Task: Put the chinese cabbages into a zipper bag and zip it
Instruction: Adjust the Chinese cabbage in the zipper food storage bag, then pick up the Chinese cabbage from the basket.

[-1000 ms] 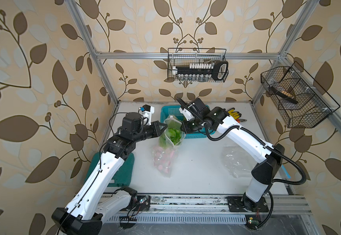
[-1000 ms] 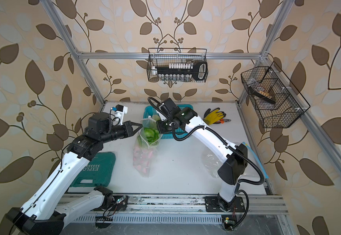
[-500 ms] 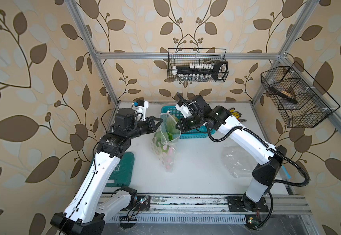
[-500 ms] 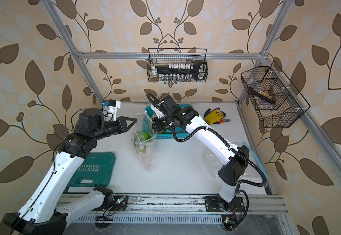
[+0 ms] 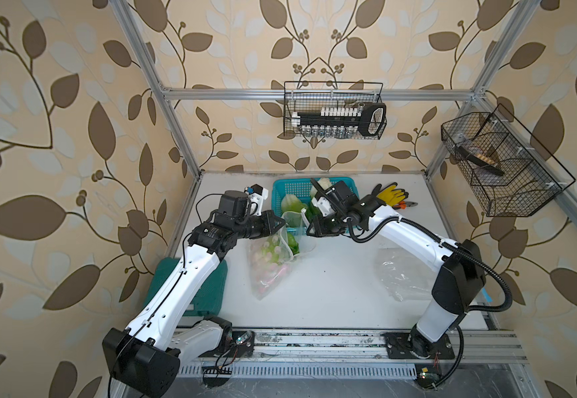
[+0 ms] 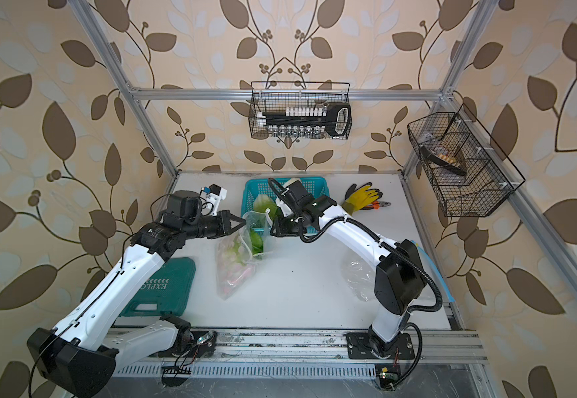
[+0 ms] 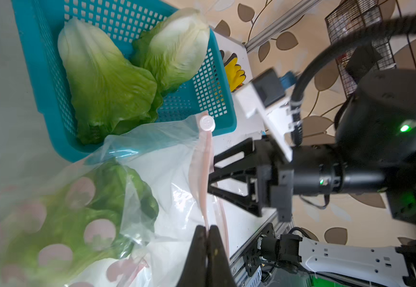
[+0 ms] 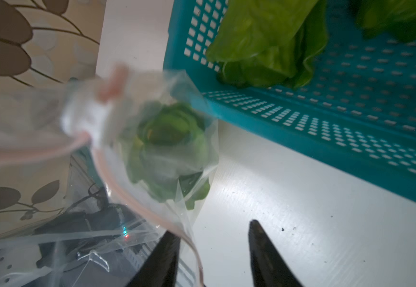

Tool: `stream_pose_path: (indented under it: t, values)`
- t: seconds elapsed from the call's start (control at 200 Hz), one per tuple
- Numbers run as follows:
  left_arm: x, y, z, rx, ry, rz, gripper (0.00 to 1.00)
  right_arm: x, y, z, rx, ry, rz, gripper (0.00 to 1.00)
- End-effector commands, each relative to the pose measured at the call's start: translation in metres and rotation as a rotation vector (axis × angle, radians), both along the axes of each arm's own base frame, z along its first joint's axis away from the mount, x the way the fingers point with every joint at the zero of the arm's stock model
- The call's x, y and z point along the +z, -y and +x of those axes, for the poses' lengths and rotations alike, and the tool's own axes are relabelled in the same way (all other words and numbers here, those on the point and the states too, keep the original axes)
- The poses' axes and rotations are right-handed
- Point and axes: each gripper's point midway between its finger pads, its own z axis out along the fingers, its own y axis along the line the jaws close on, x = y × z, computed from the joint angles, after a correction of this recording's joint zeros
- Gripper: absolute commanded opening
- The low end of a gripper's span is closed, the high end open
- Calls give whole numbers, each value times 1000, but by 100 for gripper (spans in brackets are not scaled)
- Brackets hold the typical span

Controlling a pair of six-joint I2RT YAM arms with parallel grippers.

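1. Over on the white table (image 5: 331, 286), the zipper bag (image 5: 273, 262) lies half propped up. Its mouth points to 12 o'clock, right up against the teal basket (image 5: 290, 187).
2. The left gripper (image 7: 208, 231) comes in from 9 o'clock in both top views. Its fingers are pressed together on the bag's pink zip strip, and that pinch is what holds the mouth up.
3. The right gripper (image 8: 211, 227) sits at 3 o'clock of the mouth with its jaws spread and nothing between them. The strip runs just past one finger, but I wouldn't call that a grip.
4. Done so far: one cabbage (image 8: 167, 146) is inside the bag, leafy end toward the opening.
5. Not done: the big cabbage (image 7: 102, 82) and the paler cabbage (image 7: 174, 49) are in the basket, touching each other, at 12 o'clock of the bag.
6. I'd say loading is roughly a third done. Two heads are left to load, then the zip. The strip is open, with the white zip tab (image 7: 207, 123) at its far end.
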Motion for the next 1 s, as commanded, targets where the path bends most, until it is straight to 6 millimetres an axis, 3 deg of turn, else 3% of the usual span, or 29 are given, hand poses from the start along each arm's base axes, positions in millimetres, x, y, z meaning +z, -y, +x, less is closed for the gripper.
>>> stream_pose_path:
  t: [0.0,0.1,0.295,0.43,0.5,0.63,0.755,0.845,0.925,0.995]
  values:
    - [26,-5,-4,8,105,5,0,37,30,37,-90,119,18,62]
    - [24,-9,-8,20,105,22,0,18,44,69,-199,116,-44,69]
    - [38,-18,-14,55,149,33,0,-22,-4,100,-198,64,-64,76]
    - [48,-20,-18,57,181,28,0,-52,-35,112,-191,27,-77,92]
    - [50,-16,-17,45,176,7,0,-70,-44,121,-190,11,-99,99]
    - [52,-10,-18,26,162,-31,0,-105,-56,130,-179,-14,-175,99]
    - [49,-8,-18,19,154,-48,0,-129,-63,131,-159,-30,-209,92]
    - [43,-6,-18,13,137,-48,0,-136,-67,131,-132,-39,-199,76]
    - [43,-6,-18,10,136,-51,0,-121,-74,130,-97,-27,-135,52]
    - [42,-7,-19,12,139,-48,0,-88,-77,132,-78,41,-69,32]
